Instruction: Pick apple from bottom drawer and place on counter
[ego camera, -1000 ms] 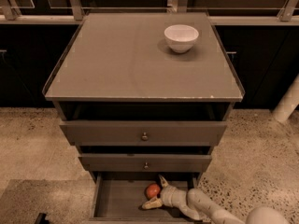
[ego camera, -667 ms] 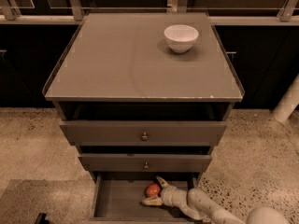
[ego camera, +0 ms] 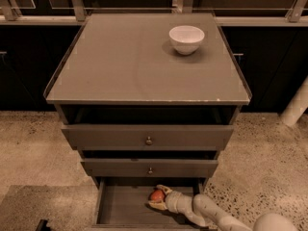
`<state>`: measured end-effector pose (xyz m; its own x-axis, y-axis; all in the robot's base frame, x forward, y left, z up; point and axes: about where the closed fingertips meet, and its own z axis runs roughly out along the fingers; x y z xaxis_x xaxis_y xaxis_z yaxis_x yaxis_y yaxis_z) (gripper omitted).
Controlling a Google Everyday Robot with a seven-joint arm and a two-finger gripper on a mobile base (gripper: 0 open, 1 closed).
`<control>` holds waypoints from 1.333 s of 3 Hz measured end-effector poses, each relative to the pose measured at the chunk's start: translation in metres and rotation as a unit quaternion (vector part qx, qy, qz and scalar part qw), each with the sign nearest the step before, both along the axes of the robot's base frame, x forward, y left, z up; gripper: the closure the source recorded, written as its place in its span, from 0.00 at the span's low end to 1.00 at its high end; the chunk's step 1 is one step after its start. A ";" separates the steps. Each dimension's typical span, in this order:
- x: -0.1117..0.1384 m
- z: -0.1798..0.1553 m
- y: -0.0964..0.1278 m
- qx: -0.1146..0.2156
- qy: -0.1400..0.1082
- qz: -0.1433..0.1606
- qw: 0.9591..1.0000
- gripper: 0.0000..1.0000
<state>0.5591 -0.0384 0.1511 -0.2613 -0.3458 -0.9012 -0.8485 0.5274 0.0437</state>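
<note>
My gripper (ego camera: 155,197) is down inside the bottom drawer (ego camera: 120,207), towards the right half of its floor. My pale arm (ego camera: 208,211) reaches it from the lower right corner of the view. The fingers (ego camera: 164,189) are spread only as wide as the apple (ego camera: 157,195). One lies against its upper right side and the other runs under its lower left, so I have it pinched between them, as far as I can see. The apple sits low on the drawer floor, near the middle of the drawer's width and just in front of the closed-in part under the middle drawer (ego camera: 150,168).

Compared with a second ago, my fingers have drawn in. The upper one stood off the fruit then, and the lower one reached further out. The apple itself has hardly shifted, and the arm lies along the same line.

The apple is round, so it shows no long axis, and I cannot tell which way its stem faces. My gripper points up and to the left across the drawer.

The bottom drawer stands pulled out towards the camera. The top drawer (ego camera: 148,137) and the middle one are each out a little. On the counter (ego camera: 120,66) a white bowl (ego camera: 186,38) stands upright near the back right, well apart from the apple.
</note>
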 end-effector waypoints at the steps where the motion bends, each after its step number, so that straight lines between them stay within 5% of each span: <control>1: 0.000 0.000 0.000 0.000 0.000 0.000 1.000 0.89; 2: -0.005 0.008 -0.001 0.013 -0.004 -0.003 1.000 1.00; 4: -0.072 0.084 -0.054 0.094 0.008 0.010 0.996 1.00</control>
